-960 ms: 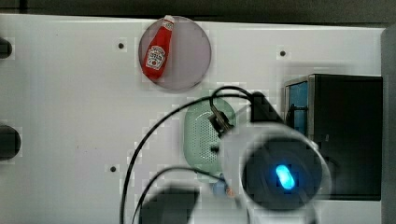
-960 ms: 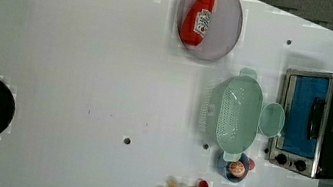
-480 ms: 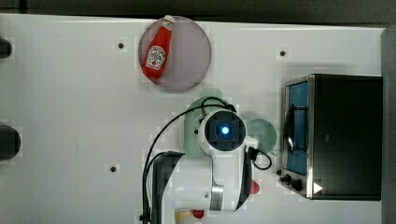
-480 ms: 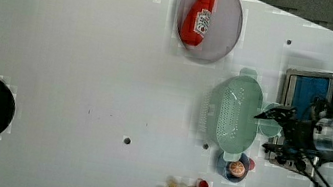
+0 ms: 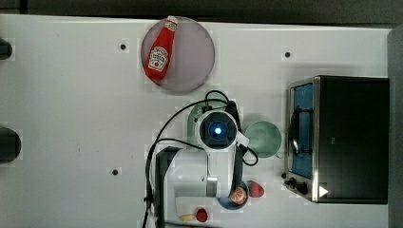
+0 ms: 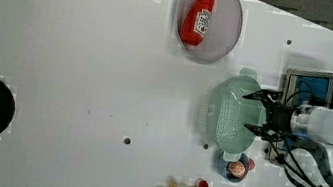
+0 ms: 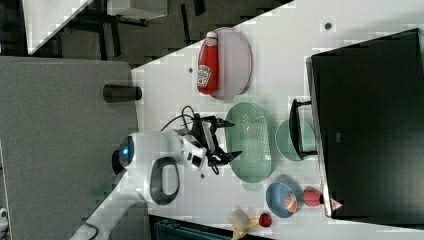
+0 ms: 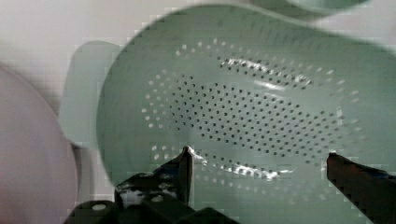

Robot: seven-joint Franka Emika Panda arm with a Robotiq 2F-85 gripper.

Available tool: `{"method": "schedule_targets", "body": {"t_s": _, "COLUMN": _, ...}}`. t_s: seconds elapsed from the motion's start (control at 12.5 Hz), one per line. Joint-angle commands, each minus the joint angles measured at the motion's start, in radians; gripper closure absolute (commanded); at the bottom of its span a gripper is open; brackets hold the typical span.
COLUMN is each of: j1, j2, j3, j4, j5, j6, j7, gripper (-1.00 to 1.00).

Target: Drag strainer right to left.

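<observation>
Strainer [image 6: 232,115] sits on the white table [image 6: 83,60], just beside the toaster oven [image 6: 324,88], w/ the green cup [image 7: 294,140] between them. Gripper [image 6: 257,113] is above the strainer's middle, fingers spread wide, nothing held. A sec ago the arm was higher over the strainer; it has since come down. From the top view the arm covers most of the strainer, contact w/ rim unclear.

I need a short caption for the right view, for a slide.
Open tool hovers over the mint strainer, beside a green cup and a ketchup bottle.
</observation>
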Motion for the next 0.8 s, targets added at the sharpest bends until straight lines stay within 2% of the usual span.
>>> {"method": "schedule_targets", "body": {"t_s": 0.08, "j1": 0.007, "j2": 0.114, "j3": -0.002, "j4": 0.005, "j5": -0.020, "j6": 0.076, "j7": 0.121, "gripper": -1.00}}
{"method": "schedule_targets", "body": {"t_s": 0.32, "j1": 0.028, "j2": 0.185, "j3": 0.004, "j4": 0.004, "j5": -0.018, "j6": 0.183, "j7": 0.163, "gripper": -1.00}}
{"method": "schedule_targets", "body": {"t_s": 0.8, "j1": 0.103, "j2": 0.213, "j3": 0.034, "j4": 0.008, "j5": -0.016, "j6": 0.193, "j7": 0.245, "gripper": -1.00}}
